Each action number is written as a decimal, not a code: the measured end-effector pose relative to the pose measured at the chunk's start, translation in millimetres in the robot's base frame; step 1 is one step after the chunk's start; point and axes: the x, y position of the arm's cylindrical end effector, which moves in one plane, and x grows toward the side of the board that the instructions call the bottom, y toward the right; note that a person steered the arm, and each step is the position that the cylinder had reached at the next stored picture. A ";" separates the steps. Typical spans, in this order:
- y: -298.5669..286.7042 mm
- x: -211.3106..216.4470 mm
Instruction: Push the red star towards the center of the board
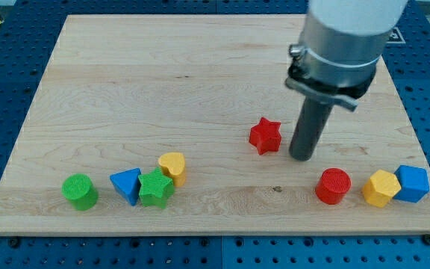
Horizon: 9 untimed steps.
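Camera view shows my tip (302, 157) resting on the surface (163, 82) just to the view's right of the red star (265, 135), a small gap between them. My end effector is a bare rod, with nothing to open or close. The star sits slightly right of the board's middle, so I judge a leftward push suits.

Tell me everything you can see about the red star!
The red star is a small, chunky block, plain red with a matte look. It lies flat on the wooden board, a little to the view's right of the middle. My tip stands just to its right, with a thin gap. No other block touches it.
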 end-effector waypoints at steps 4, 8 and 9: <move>-27.0 -2.2; -121.3 -8.4; -130.6 -29.7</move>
